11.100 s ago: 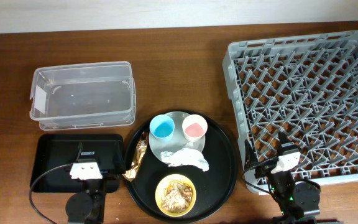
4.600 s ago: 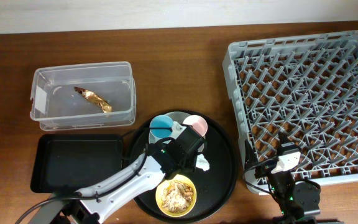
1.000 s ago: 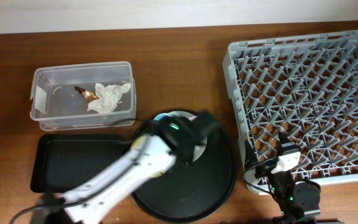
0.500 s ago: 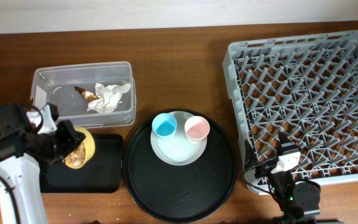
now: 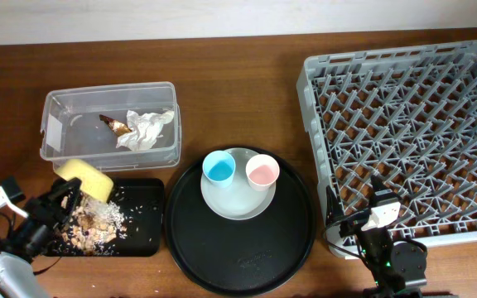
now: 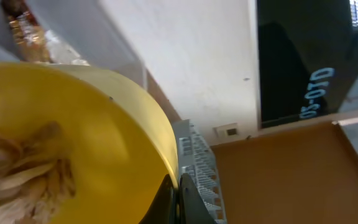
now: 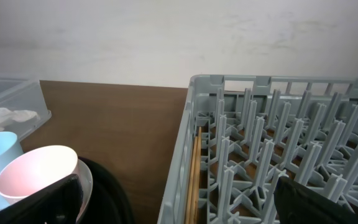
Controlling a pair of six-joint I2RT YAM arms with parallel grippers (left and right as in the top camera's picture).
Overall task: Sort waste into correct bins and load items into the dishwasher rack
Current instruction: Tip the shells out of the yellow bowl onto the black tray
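Left gripper [image 5: 59, 200] clamps the yellow bowl [image 5: 85, 177], tipped over the black tray [image 5: 143, 242] above spilled food scraps [image 5: 98, 222]; the dishwasher rack [image 5: 404, 141] lies far right, beside the idle, spread-jawed right gripper [image 5: 375, 212]

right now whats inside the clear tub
The clear tub holds a crumpled white napkin and a shiny brown-gold wrapper, side by side and touching. The napkin seems to cover the wrapper's near end, and the tub floor under the napkin is hidden.
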